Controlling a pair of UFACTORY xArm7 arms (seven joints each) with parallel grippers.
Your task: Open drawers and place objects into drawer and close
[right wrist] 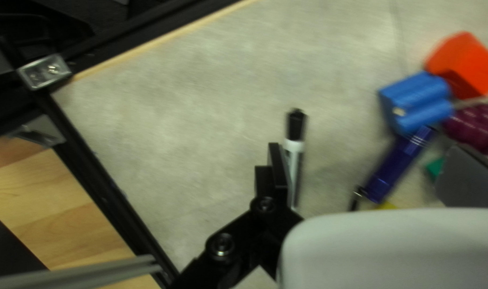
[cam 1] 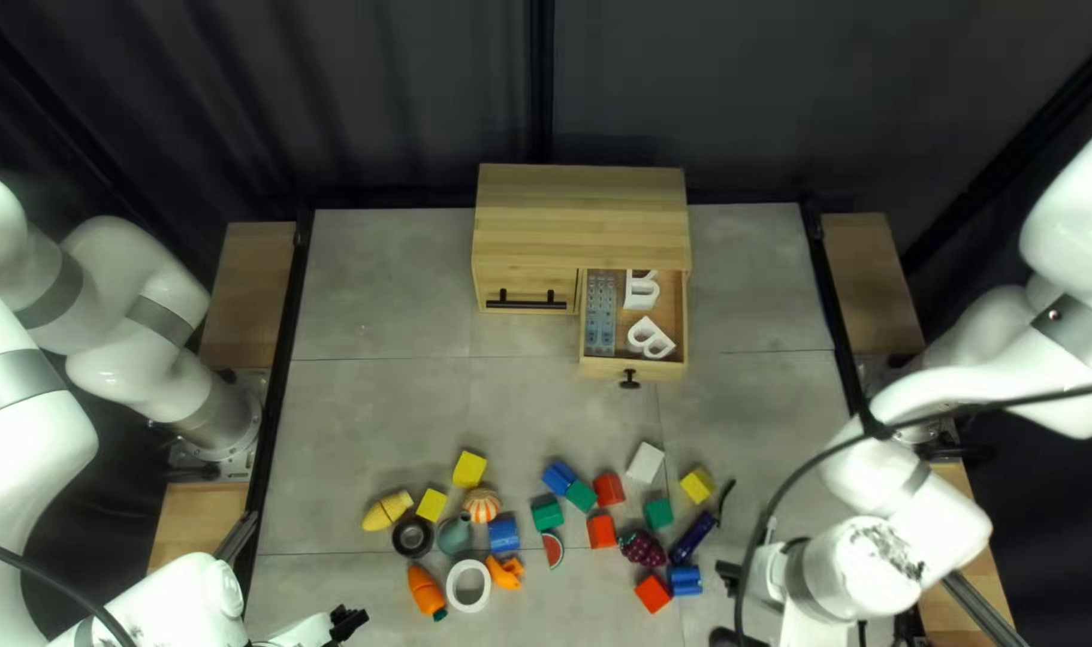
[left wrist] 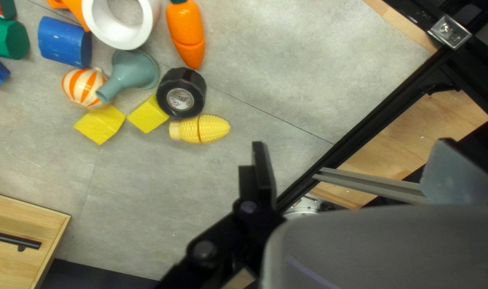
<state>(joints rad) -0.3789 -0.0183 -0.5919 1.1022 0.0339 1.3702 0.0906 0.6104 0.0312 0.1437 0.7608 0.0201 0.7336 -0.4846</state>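
Right gripper (right wrist: pixel 366 147) has jaws wide apart, with the pen (right wrist: pixel 295 128) between them, near one finger, not pinched. A dark blue flashlight (right wrist: pixel 396 166) and blue block (right wrist: pixel 418 101) sit close by and could get bumped. Left gripper (left wrist: pixel 356 143) has jaws apart too, holding nothing, with toy corn (left wrist: pixel 201 129) ahead. Far from both jaws, one drawer (cam 1: pixel 606 368) is open with white shapes (cam 1: pixel 649 337) inside; filling and closing look left.

Orange stripes on cream — that's the round toy (left wrist: pixel 81 85)!
Yellow corn (left wrist: pixel 213 129), black wheel (left wrist: pixel 192 80), orange carrot (left wrist: pixel 185 29) — and purple grapes (right wrist: pixel 471 126)!
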